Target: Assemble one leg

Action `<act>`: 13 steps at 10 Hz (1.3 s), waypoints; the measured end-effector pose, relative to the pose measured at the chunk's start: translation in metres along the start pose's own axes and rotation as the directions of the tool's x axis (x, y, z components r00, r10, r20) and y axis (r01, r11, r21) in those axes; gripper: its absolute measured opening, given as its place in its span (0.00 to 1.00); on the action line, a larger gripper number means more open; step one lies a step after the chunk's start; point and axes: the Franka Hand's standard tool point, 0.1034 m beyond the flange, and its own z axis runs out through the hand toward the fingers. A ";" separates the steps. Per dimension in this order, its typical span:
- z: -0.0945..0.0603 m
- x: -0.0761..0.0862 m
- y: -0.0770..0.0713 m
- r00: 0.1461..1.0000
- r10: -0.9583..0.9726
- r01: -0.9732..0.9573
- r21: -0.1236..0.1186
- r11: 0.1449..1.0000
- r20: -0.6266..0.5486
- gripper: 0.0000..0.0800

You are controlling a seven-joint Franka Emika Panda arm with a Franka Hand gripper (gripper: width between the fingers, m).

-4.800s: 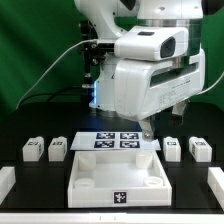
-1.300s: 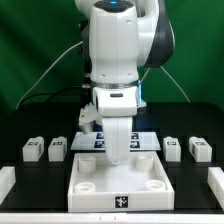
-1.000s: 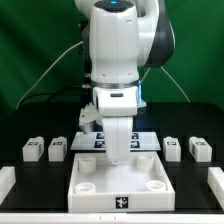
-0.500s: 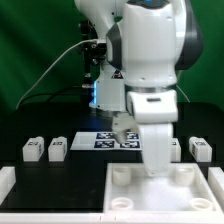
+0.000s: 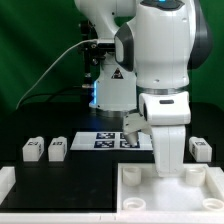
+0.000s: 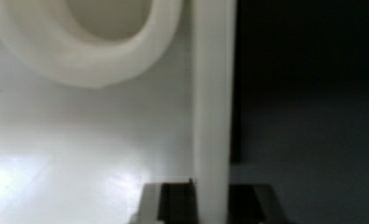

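My gripper (image 5: 168,166) is shut on the back wall of the large white tray-like piece (image 5: 150,203), which lies at the front of the exterior view's right. In the wrist view the thin white wall (image 6: 211,100) runs between my two dark fingers (image 6: 172,203), and a round corner socket (image 6: 92,40) shows beside it. Two legs (image 5: 33,150) (image 5: 58,149), small white blocks with marker tags, sit on the exterior view's left. Another leg (image 5: 201,148) sits on the right, behind the tray-like piece. Any fourth leg is hidden behind my arm.
The marker board (image 5: 105,140) lies flat on the black table behind the tray-like piece. A white block (image 5: 5,180) stands at the table's front left edge. A green backdrop and cables are behind the arm.
The tray-like piece has slid from the front middle towards the exterior view's right, with my gripper shut on its back wall. The arm has swung right with it. The legs have not moved.
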 end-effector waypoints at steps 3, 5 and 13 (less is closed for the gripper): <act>0.000 -0.001 0.000 1.000 0.002 -0.002 0.001 1.000 0.000 0.32; 0.001 -0.001 0.000 1.000 0.002 -0.002 0.001 1.000 0.000 0.71; 0.001 -0.002 0.000 1.000 0.004 -0.004 0.002 1.000 0.000 0.81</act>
